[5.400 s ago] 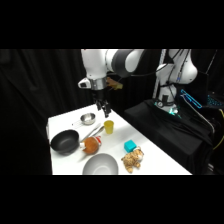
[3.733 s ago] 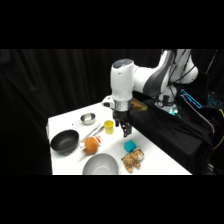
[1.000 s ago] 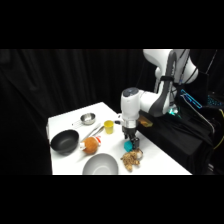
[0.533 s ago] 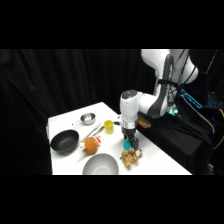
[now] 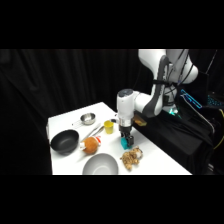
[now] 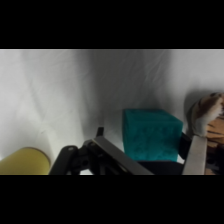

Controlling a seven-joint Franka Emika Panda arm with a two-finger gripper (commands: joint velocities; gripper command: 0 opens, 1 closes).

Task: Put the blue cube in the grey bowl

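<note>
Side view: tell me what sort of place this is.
Probably a robot lab test bench: a white table against black curtains, a pincer over the blue cube, and the grey bowl among toy-like kitchenware.

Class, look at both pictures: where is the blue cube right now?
In the side view the blue cube sits on the white table under the claw, between the yellow cup and the brown clump, right of the grey bowl.

- We see the gripper point(image 5: 125, 143) down at the blue cube point(image 5: 124, 143), with the brown-and-white lump point(image 5: 131, 158) close at its 5 o'clock.
- The grey bowl point(image 5: 101, 164) lies at 7 o'clock; bare table point(image 5: 65, 123) between them.
- The yellow cup point(image 5: 108, 126) and orange ball point(image 5: 90, 145) crowd 10 to 9 o'clock.
</note>
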